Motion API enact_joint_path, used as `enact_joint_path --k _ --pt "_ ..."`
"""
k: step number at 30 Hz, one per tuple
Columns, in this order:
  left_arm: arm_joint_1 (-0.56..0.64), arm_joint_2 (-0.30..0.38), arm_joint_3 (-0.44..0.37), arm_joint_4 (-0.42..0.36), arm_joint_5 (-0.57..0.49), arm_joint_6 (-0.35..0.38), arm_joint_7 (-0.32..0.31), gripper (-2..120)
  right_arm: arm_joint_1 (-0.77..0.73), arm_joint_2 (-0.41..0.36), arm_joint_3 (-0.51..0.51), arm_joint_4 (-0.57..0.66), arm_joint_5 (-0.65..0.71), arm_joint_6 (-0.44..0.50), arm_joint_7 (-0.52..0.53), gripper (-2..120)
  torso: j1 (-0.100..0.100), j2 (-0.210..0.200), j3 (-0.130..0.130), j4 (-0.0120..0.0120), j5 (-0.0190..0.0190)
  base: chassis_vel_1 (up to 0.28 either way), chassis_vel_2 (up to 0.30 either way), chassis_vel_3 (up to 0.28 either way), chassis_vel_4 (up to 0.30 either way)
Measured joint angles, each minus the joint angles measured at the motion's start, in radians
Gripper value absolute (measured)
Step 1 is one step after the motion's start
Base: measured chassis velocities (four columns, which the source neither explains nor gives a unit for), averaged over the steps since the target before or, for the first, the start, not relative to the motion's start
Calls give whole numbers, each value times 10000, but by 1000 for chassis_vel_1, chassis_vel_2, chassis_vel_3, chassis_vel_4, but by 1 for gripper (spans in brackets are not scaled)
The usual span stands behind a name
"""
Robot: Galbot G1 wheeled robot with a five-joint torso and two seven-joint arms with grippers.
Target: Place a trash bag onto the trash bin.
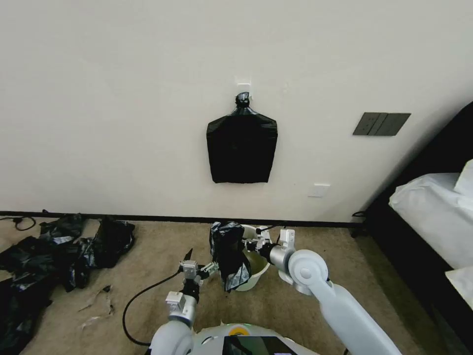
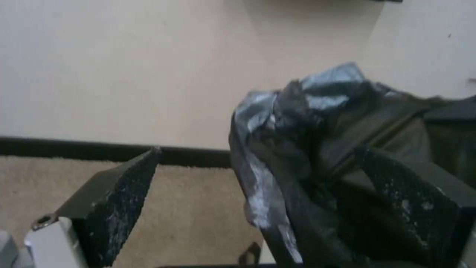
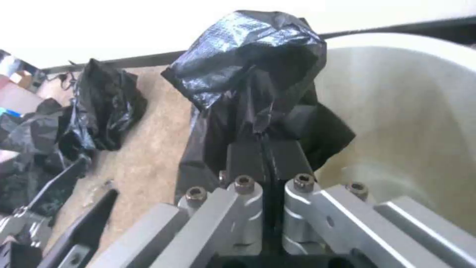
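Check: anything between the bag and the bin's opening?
Nothing visible. The right claw is shut on the bag, which hangs over the near-left edge of the bin, partly draping its outside. The bin's inside looks bare. The open left claw sits beside the bag, not between.

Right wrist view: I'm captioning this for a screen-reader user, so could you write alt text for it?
The right hand, shut on the black trash bag, holds it bunched at the rim of the white trash bin. On the carpet beyond lie more crumpled black bags, and the left hand is open nearby.
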Motion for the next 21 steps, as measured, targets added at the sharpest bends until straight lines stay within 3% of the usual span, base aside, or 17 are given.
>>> enact_joint_path --k 4,8,9,12,18,21 --pt "-491 11 243 -12 -710 754 -382 100 -51 -173 26 150 -212 2 -53 0 0 0 1 -1 -1 0 0 0 0" --pt "-1293 15 492 -29 -1935 2242 -1092 100 -79 -290 25 275 -265 4 -55 0 0 0 0 1 0 0 0 0 0" --pt "-1293 15 492 -29 -1935 2242 -1092 100 -79 -290 25 275 -265 4 -55 0 0 0 0 1 0 0 0 0 0" --pt "-2410 13 834 407 -2670 3341 -1567 100 -86 -307 -16 307 -274 5 -48 0 0 0 0 -1 -1 0 0 0 0" --pt "-3267 -35 1170 727 -3260 3916 -1875 100 -31 -193 -82 171 -277 5 -45 0 0 0 1 0 0 0 0 0 0" --pt "-3770 -146 1321 830 -3931 4655 -2582 100 33 -105 -165 108 -308 5 -35 0 0 0 0 -1 0 0 0 0 0"
